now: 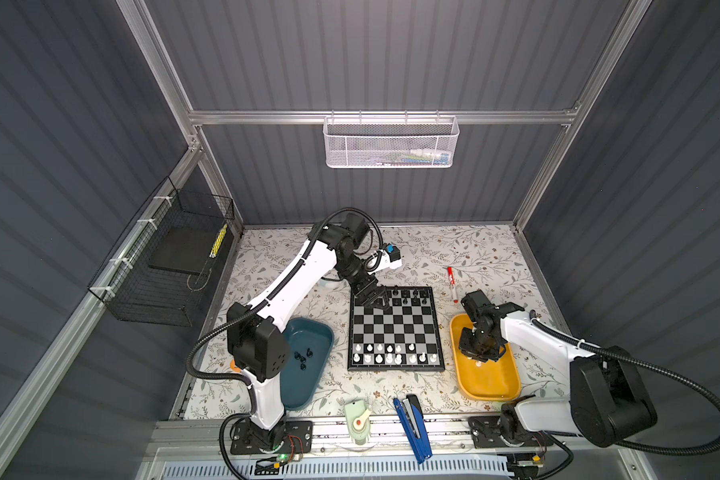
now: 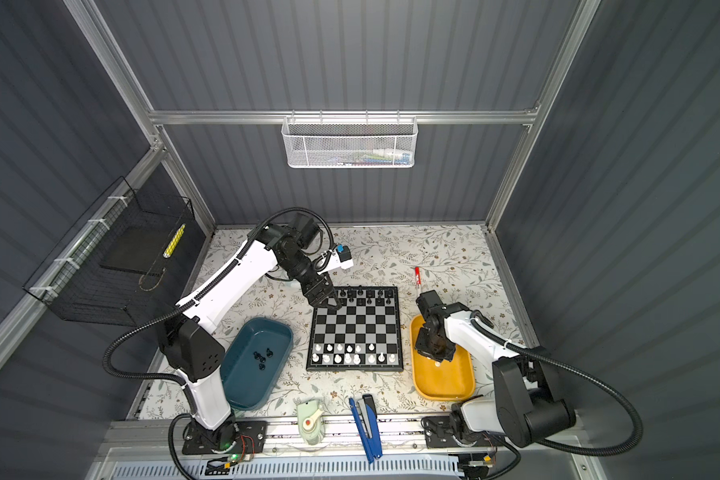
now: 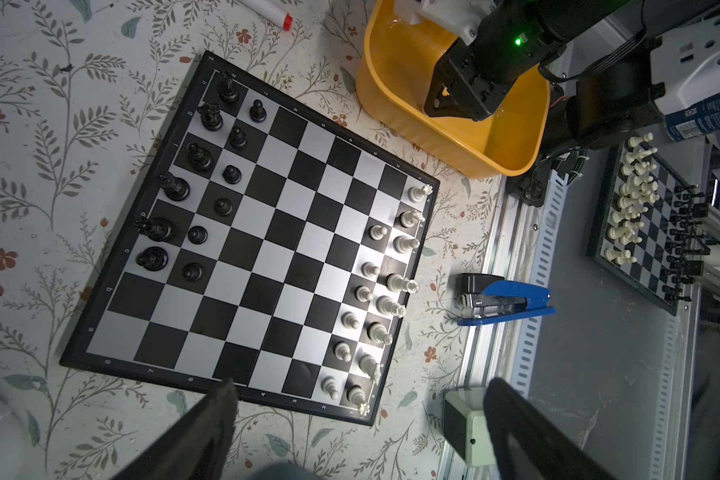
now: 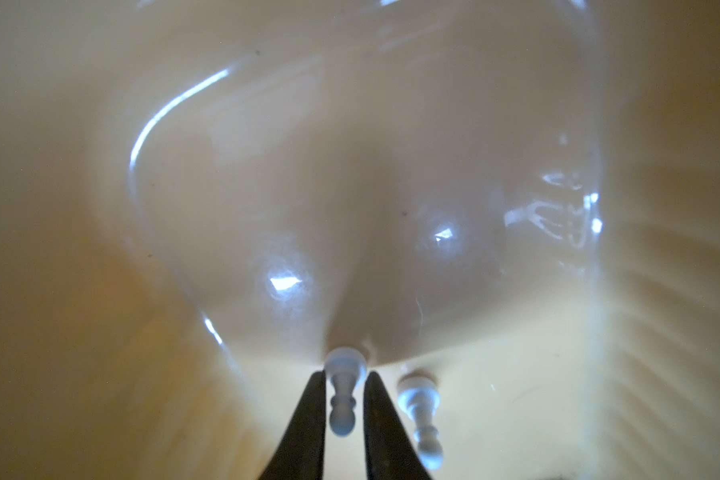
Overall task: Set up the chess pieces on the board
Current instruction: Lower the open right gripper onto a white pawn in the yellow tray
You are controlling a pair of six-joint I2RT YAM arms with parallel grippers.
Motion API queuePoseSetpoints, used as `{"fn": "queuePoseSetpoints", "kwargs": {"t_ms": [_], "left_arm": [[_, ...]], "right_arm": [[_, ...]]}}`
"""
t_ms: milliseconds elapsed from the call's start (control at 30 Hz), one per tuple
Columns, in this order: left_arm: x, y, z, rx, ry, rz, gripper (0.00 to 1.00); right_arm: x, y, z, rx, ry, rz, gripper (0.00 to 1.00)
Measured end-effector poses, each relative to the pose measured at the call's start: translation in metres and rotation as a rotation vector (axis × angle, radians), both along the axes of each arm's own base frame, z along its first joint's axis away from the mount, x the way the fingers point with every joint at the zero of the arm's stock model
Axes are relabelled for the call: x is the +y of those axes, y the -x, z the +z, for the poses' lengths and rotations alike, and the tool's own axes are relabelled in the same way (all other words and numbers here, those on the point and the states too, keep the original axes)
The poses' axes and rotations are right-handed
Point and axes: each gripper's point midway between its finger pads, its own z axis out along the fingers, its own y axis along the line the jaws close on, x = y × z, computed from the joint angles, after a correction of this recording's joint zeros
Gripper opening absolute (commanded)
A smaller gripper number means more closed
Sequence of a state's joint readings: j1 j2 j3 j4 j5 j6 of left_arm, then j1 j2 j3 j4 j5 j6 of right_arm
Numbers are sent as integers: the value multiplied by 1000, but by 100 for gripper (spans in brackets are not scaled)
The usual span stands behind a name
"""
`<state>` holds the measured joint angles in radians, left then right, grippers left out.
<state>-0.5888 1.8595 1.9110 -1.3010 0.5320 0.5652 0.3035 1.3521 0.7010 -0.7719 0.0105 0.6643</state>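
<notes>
the board lies in the middle of the table, between the teal tray and the yellow tray. by my count it is about four fifths set.

on the near side the white back rank looks complete. six white pawns stand in front of it, which leaves two pawn squares bare. on the far side six black back-rank pieces and six black pawns are in place. the two files at the left arm's end are bare on both far ranks. four black pieces lie in the teal tray, which matches that gap.

the right gripper is down inside the yellow tray. its jaws are drawn nearly together on either side of a white pawn and seem to pinch its stem. i cannot tell whether the pawn is off the tray floor. the other white pawn lies just beside it. the left gripper hangs over the far left corner of the board, its jaws spread wide and holding nothing.

six chess pieces seem to be left: the two white pawns and the four black men.
</notes>
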Motion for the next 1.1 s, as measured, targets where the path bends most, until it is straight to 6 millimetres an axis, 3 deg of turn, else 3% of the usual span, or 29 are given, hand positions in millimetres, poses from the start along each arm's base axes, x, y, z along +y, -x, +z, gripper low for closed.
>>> {"fn": "queuePoseSetpoints", "kwargs": {"t_ms": [700, 1100], "left_arm": [[0, 0, -1, -5, -7, 0, 94], [1, -1, -1, -8, -12, 1, 94]], "right_arm": [[-1, 0, -3, 11, 9, 14, 15], [-1, 0, -2, 11, 9, 18, 20]]}}
